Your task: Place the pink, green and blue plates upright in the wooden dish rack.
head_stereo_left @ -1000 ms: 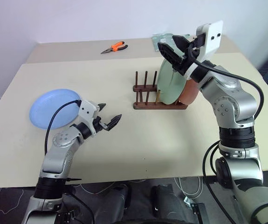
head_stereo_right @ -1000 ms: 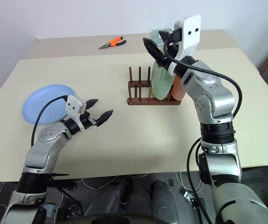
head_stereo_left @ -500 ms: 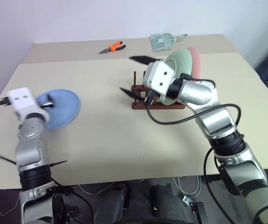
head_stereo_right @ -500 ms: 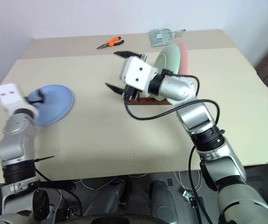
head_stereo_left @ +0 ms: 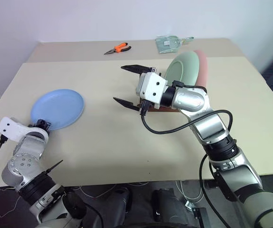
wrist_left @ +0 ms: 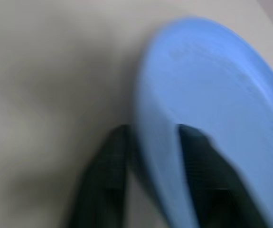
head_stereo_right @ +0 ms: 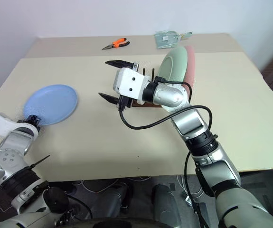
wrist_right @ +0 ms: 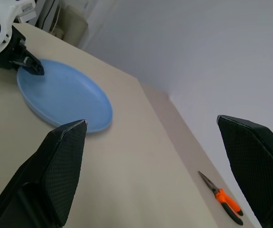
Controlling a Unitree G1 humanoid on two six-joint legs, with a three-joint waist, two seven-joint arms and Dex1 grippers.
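The blue plate [head_stereo_left: 58, 108] lies flat on the left of the table. My left gripper [head_stereo_left: 43, 125] is at its near rim; in the left wrist view its two black fingers [wrist_left: 108, 183] sit on either side of the plate's edge [wrist_left: 207, 90], closing on it. The green plate [head_stereo_left: 186, 69] and the pink plate [head_stereo_left: 204, 65] stand upright in the wooden dish rack [head_stereo_left: 166, 109], which my right arm largely hides. My right gripper [head_stereo_left: 130, 85] hovers just left of the rack, open wide and holding nothing, and points towards the blue plate [wrist_right: 62, 95].
Orange-handled pliers [head_stereo_left: 118, 48] and a clear packet [head_stereo_left: 172, 42] lie on the far strip of the table. The table's left edge [head_stereo_left: 3, 102] runs close to the blue plate. Bare tabletop lies between the blue plate and the rack.
My left gripper swung left to the blue plate's near rim and is closing on it. My right gripper came away from the green plate in the rack, moved left and opened wide.
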